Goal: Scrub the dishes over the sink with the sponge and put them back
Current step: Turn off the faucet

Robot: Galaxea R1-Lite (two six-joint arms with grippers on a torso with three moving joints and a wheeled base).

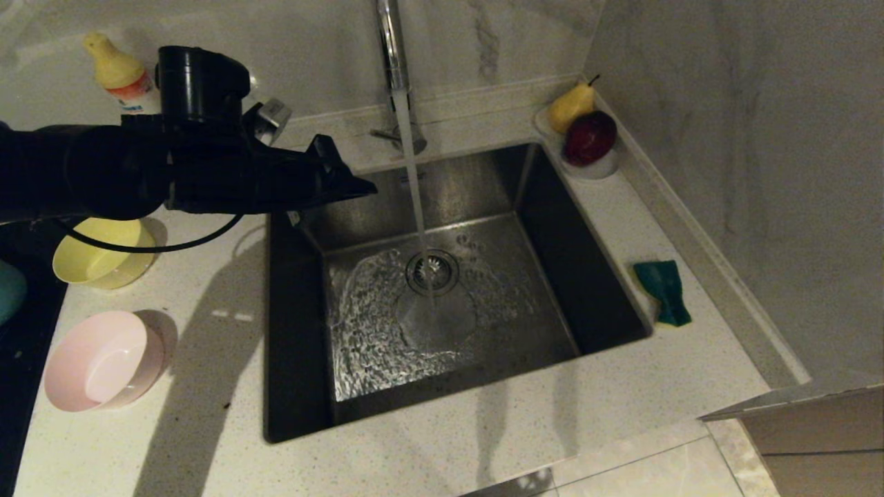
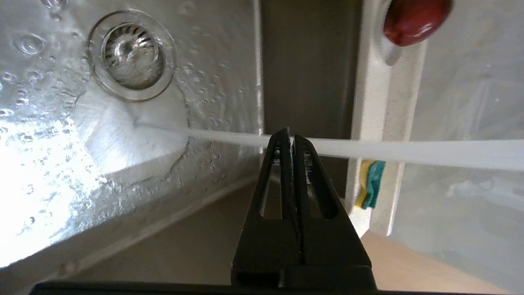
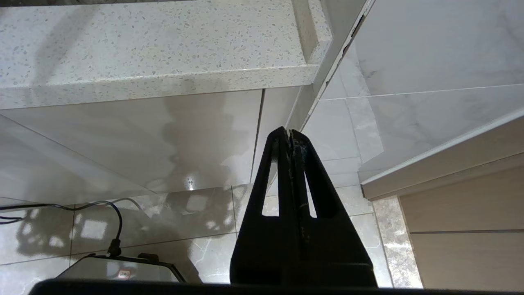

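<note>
The sink (image 1: 483, 179) has water running from the tap (image 1: 390, 48) onto its drain strainer (image 1: 431, 270). On the counter to its left stand a yellow bowl (image 1: 103, 259) and a pale pink bowl (image 1: 97, 359). The rim of a blue bowl (image 1: 7, 290) shows at the view's edge. The sponge (image 1: 663, 290), green face up, lies on the counter right of the sink. My left gripper (image 1: 366, 186) is shut and empty. It hovers over the sink's back left corner, pointing across the basin towards the sponge (image 2: 370, 184). My right gripper (image 3: 288, 133) hangs shut in front of the counter.
A white dish (image 1: 601, 166) with a yellow pear (image 1: 572, 105) and a red apple (image 1: 589, 137) sits at the sink's back right corner. A soap bottle (image 1: 121, 76) stands behind my left arm. A wall runs along the right.
</note>
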